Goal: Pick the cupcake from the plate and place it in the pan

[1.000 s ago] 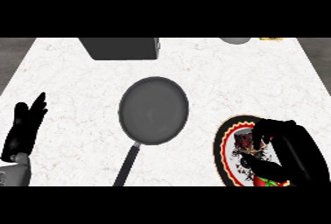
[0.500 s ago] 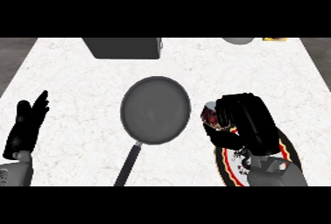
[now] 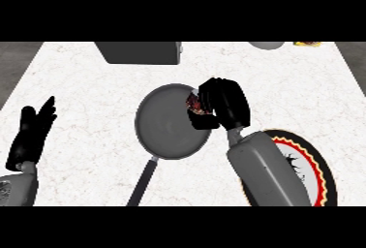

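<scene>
1. At the far left, the left hand [image 3: 32, 133] rests open near the edge of the white counter [image 3: 85, 97], its fingers straight and pointing up; it holds nothing and touches nothing else.
2. In the middle lies the pan [image 3: 170, 125], round and dark grey, with its long handle running down toward the lower edge; nothing rests on its bare floor.
3. At the pan's upper right rim is the right hand [image 3: 223, 104], its fingers curled round the cupcake [image 3: 196, 104]; only a dark red and brown patch of the cupcake shows at the hand's left side, over the pan's edge; whether it touches the pan I cannot tell.
4. The grey right forearm runs down and rightward from the hand, covering the left part of the plate [image 3: 318, 167]; the plate is round, with a black, red and yellow border and a pale centre, and its visible part holds no food.
5. Along the far edge stands a dark grey box [image 3: 139, 52] above the pan, well apart from it; further right are a pale rounded object [image 3: 266, 45] and a small colourful item [image 3: 309, 43], both cut off by the edge.
</scene>
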